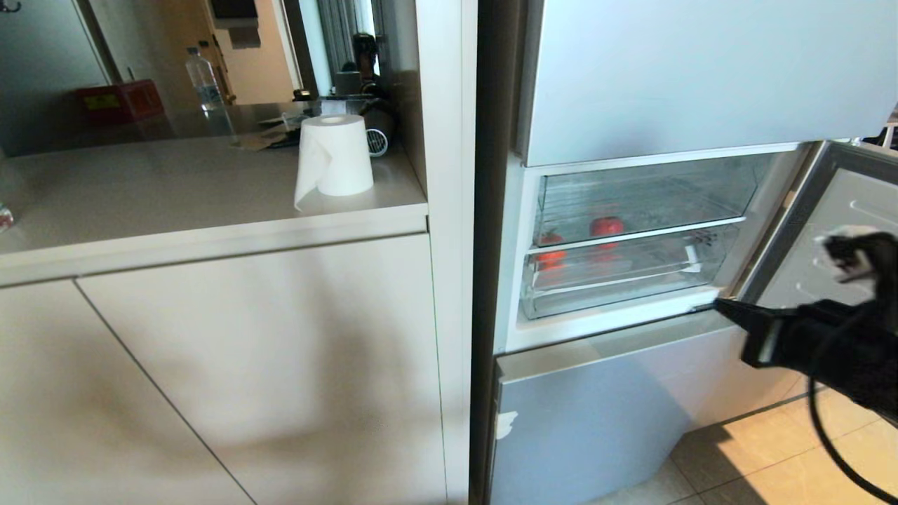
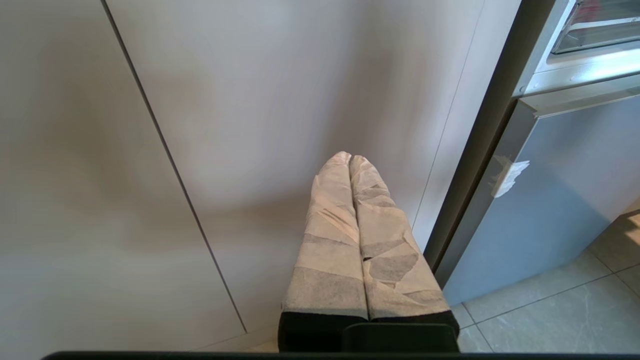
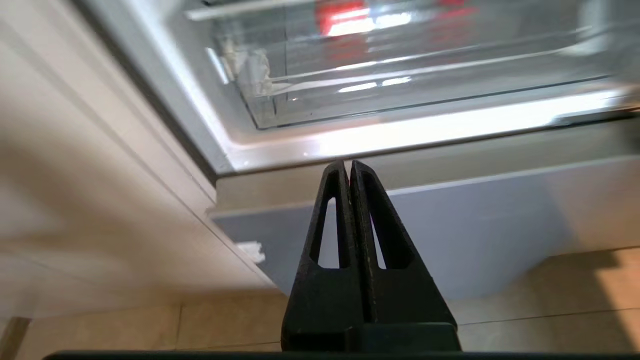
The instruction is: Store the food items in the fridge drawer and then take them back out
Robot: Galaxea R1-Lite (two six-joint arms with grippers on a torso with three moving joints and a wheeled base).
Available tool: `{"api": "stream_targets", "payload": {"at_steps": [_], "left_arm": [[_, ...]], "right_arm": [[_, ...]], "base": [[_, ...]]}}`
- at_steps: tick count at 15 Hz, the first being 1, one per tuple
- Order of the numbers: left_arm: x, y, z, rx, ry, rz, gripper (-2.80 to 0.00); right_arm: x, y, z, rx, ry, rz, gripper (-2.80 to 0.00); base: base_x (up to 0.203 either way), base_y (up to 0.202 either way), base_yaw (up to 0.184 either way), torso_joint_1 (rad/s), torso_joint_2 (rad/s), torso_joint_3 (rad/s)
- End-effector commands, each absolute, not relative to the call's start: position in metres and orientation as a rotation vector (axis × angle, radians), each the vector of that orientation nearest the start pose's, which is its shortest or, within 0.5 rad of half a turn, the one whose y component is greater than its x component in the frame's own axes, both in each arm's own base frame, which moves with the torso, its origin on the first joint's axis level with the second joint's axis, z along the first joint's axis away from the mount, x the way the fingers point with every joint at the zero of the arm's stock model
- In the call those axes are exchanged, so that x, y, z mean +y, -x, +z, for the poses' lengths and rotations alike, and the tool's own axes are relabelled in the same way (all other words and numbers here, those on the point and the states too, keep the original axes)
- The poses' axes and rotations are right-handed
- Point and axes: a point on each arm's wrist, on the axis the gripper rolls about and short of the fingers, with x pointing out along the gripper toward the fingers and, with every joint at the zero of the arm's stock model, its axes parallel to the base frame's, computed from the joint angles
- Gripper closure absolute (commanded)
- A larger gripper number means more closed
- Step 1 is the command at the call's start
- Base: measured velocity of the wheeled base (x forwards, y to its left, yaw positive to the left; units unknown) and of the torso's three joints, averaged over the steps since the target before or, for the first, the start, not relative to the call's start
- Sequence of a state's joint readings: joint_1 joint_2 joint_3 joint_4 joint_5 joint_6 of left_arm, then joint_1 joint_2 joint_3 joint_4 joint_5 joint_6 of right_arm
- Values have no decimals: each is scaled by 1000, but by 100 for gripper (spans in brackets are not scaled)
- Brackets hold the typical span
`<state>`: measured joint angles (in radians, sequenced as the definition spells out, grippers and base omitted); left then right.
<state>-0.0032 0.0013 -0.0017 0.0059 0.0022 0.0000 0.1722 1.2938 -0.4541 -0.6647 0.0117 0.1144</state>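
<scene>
Beside fridge [image 1: 701, 77], paper roll [image 1: 335, 156]

Kitchen corner. Pale beige cabinet fronts [image 1: 210, 365] fill the lower left, flat, no handles, thin seams between panels. Matching countertop [image 1: 140, 196] above, with a white paper towel roll [image 1: 335, 156] standing near its right end. Further back on the counter: a clear water bottle [image 1: 203, 78] and a red box [image 1: 119, 102]. A tall off-white side panel [image 1: 449, 210] closes off the cabinets. Beige floor tiles [image 1: 772, 456] at lower right, lit by a warm patch of sunlight.
</scene>
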Motion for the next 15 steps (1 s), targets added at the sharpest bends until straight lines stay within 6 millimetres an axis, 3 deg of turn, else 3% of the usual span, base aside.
{"api": "stream_targets", "payload": {"at_steps": [1,4,7,10,15], "left_arm": [[0,23,75,6,0,-1,0],[0,23,75,6,0,0,0],[0,23,75,6,0,-1,0],[0,23,75,6,0,-2,0],[0,23,75,6,0,-2,0]], "right_arm": [[13,-88,212,-63,-93,151,0],[1,-14,161,-120,-23,86,0],[-1,22,109,-131,25,38,0],[0,23,76,-5,58,11,0],[0,23,75,1,64,12,0]], "base": [[0,0,0,0,0,0],[0,0,0,0,0,0],[0,0,0,0,0,0],[0,0,0,0,0,0],[0,0,0,0,0,0]]}}
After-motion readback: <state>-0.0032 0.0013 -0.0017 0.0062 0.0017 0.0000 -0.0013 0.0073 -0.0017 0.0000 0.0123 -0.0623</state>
